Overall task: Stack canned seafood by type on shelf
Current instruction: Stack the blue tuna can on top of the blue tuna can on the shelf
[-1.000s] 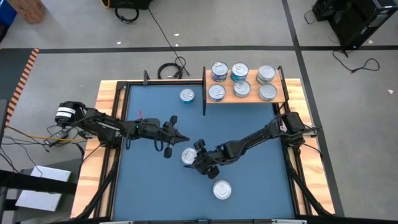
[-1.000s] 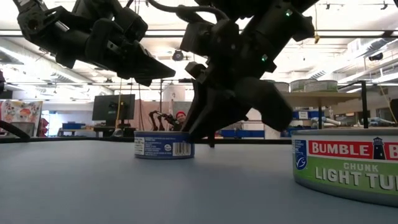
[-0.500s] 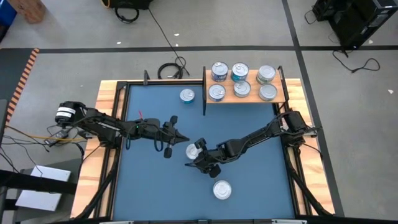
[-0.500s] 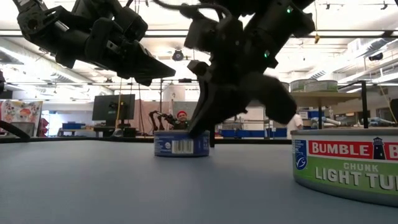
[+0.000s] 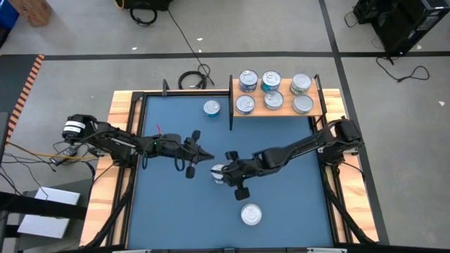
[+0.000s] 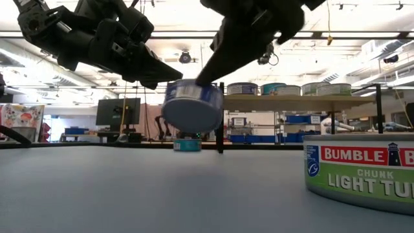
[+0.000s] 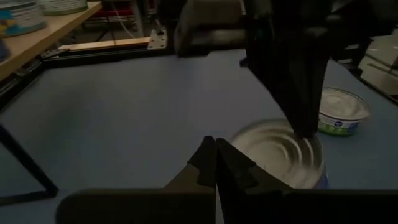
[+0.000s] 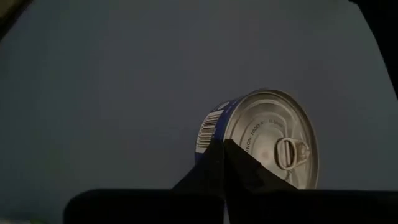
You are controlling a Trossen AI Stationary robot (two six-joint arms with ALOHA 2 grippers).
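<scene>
Right gripper: I see its fingers closed, no gap between them, tips on a blue-label tin; in the low view the tin hangs tilted, clear of the mat, just under the fingers. I can't tell how it's held.
Left gripper: fingers pressed together, empty, hovering at about 10 o'clock from the lifted tin, close beside it.
Shelf: at 12 o'clock on the blue mat, right of centre; six tins on it in two rows.
Loose tin one: on the mat just left of the shelf.
Loose tin two: green label, on the mat at 6 o'clock, near the front edge.
</scene>
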